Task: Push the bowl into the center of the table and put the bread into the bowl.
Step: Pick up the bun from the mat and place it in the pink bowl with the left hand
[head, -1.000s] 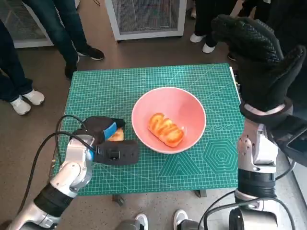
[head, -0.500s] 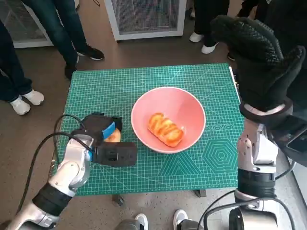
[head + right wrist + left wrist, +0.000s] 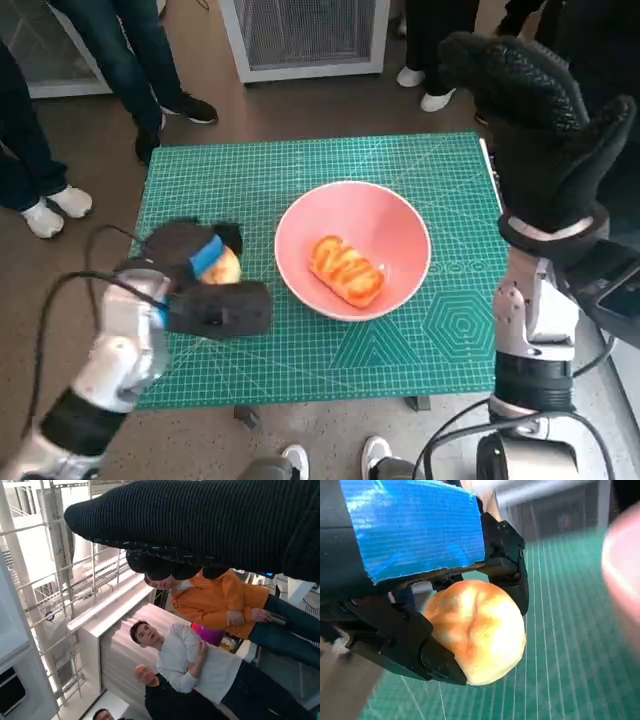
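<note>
Pink bowl (image 3: 353,250) sits approx. at the centre of the green worktop (image 3: 300,165), one glazed bread piece (image 3: 346,270) already inside. Left hand (image 3: 200,262) grips a round bread roll (image 3: 477,630) just beside the bowl (lifted off the mat, judging by the wrist view). Right hand (image 3: 540,120) is raised, fingers apart, holding nothing. Left to do: drop the roll in.

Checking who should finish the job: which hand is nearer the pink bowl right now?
Left. The left hand holds a bread roll just beside the pink bowl, over the mat. The right hand is raised off the table's far right edge.
</note>
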`<act>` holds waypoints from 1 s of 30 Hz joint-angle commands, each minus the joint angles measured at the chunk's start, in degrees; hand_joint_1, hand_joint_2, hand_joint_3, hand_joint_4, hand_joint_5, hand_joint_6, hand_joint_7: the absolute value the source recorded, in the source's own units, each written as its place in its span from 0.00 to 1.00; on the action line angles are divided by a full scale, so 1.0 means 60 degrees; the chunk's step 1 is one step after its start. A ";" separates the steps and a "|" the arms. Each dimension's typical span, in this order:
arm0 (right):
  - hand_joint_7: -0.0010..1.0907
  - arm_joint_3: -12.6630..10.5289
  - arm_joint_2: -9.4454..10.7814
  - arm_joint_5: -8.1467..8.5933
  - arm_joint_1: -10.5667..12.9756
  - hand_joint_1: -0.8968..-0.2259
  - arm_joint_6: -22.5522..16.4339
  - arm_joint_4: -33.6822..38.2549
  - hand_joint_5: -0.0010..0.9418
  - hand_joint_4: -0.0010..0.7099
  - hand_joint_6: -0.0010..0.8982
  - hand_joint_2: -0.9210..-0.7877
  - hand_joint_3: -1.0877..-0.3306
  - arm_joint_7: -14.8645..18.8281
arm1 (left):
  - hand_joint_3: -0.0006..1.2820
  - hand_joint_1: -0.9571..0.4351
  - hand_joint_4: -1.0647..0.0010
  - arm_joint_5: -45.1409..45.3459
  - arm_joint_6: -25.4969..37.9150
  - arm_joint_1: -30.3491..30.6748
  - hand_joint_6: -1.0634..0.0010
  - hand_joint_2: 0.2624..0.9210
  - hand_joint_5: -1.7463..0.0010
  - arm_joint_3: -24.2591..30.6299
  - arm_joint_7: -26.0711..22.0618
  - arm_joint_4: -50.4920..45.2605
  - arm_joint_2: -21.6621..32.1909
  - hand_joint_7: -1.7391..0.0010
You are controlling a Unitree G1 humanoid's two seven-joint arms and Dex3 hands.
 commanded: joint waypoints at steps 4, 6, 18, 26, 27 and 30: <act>0.37 -0.0022 -0.0014 0.0063 0.0069 0.35 0.0057 0.0102 0.00 0.47 0.26 0.00 0.43 0.0086 | 0.10 0.69 0.33 -0.0209 0.0158 -0.0372 0.36 0.92 0.30 0.0966 -0.0556 -0.1610 0.0104 0.39; 0.37 -0.0026 -0.0007 0.0068 0.0058 0.35 0.0055 0.0119 0.00 0.47 0.26 0.00 0.43 0.0089 | 0.11 0.69 0.30 -0.0212 0.0222 -0.0564 0.35 0.90 0.33 0.1114 -0.0683 -0.1952 0.0046 0.40; 0.37 -0.0024 0.0045 0.0078 0.0010 0.35 -0.0003 0.0193 0.00 0.47 0.26 0.00 0.44 0.0111 | 0.07 0.69 0.18 -0.0141 -0.0156 -0.1821 0.30 0.88 0.42 0.1004 -0.0693 -0.3233 -0.0691 0.42; 0.37 -0.0006 0.0074 0.0059 0.0011 0.34 -0.0068 0.0249 0.00 0.47 0.26 0.00 0.43 0.0124 | 0.04 0.69 0.15 -0.0385 -0.1272 -0.2556 0.31 0.91 0.45 0.0443 -0.0174 -0.2620 -0.1368 0.41; 0.37 -0.0004 0.0074 0.0060 0.0011 0.34 -0.0073 0.0252 0.00 0.47 0.26 0.00 0.43 0.0126 | 0.04 0.69 0.16 -0.0381 -0.1369 -0.2641 0.31 0.91 0.44 0.0373 -0.0145 -0.2539 -0.1455 0.41; 0.37 -0.0007 0.0065 0.0073 0.0012 0.34 -0.0087 0.0267 0.00 0.47 0.26 0.00 0.43 0.0143 | 0.04 0.69 0.18 -0.0378 -0.1643 -0.2977 0.31 0.92 0.40 0.0080 -0.0091 -0.2173 -0.1809 0.44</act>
